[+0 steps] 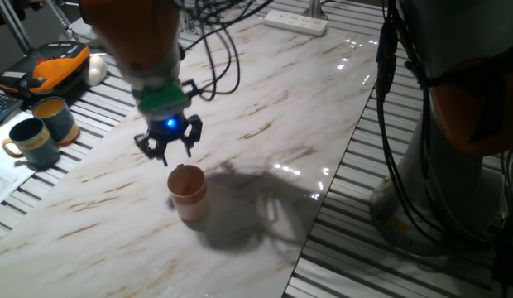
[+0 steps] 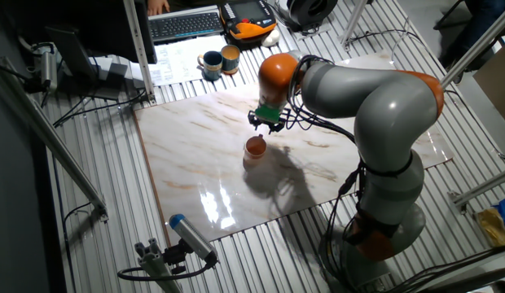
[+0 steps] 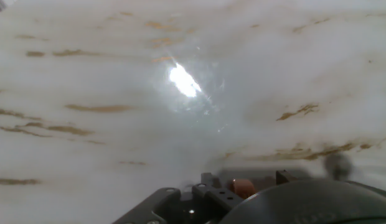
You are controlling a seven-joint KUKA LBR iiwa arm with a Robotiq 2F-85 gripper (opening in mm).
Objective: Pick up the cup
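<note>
1. The small pinkish-tan cylindrical cup [image 1: 188, 193] stands upright on the white marble-pattern bench [image 1: 265, 108], near its middle, not yet lifted.
2. The cup has a small handle, a darker inside and a paler band low on its wall.
3. The black 2-finger hand [image 1: 167, 149] hangs just above and beside the cup rim, fingers spread, holding nothing.
4. Remaining, as judged: centre over the cup, descend, close, lift.
5. 2 teal mugs [image 1: 41, 131] stand close together, off the bench.

arm bent over, gripper [image 1: 169, 147] pointing down, fingers spread, empty.
</note>
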